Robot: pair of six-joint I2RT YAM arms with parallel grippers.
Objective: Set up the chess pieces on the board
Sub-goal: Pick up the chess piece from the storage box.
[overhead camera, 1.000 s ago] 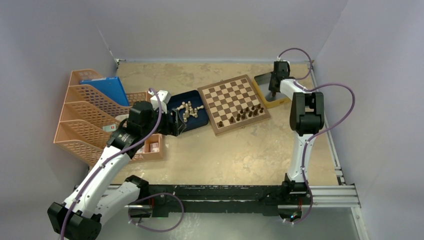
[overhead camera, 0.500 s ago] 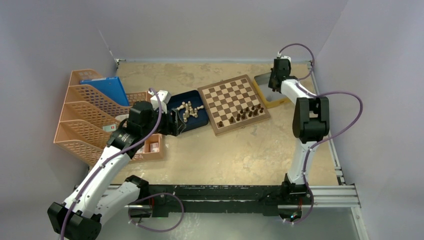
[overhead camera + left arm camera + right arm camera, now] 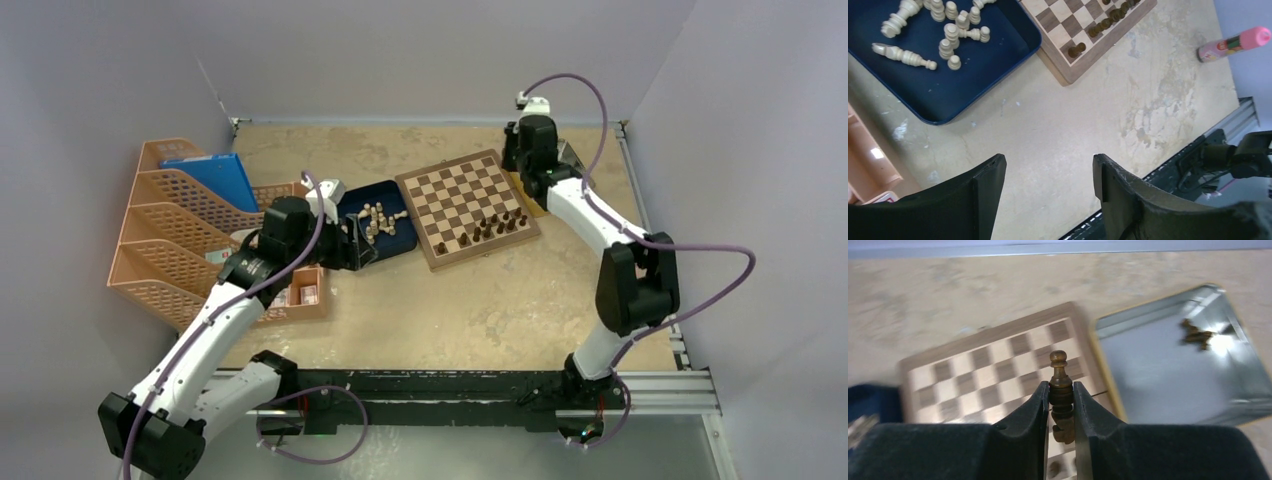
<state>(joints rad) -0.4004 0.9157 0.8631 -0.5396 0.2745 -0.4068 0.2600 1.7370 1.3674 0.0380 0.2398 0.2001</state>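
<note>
A dark piece [image 3: 1058, 365] is clamped upright between the fingers of the right gripper [image 3: 1060, 390], its knobbed top standing clear above the fingertips. A second ago this gripper [image 3: 518, 158] was lowered over the tin [image 3: 1168, 375] at the board's right. It has since been lifted away and swung left, and is now seen over the far right corner of the board [image 3: 440, 190], with the elbow carried out toward the right wall. A few dark pieces [image 3: 1198, 335] are left in the tin, though they are too blurred to be told apart.

On the board, a cluster of dark pieces [image 3: 495, 225] is ranged along the near edge, unchanged from the earlier views.

The left gripper [image 3: 1048, 162] is held with its fingers spread apart and nothing between them, over bare table just beside the near corner of the blue tray [image 3: 395, 247]. Its place [image 3: 350, 245] is almost unaltered; only a slight shift of the arm is noted. Cream pieces [image 3: 948, 35] are lying in the tray, some toppled.
</note>
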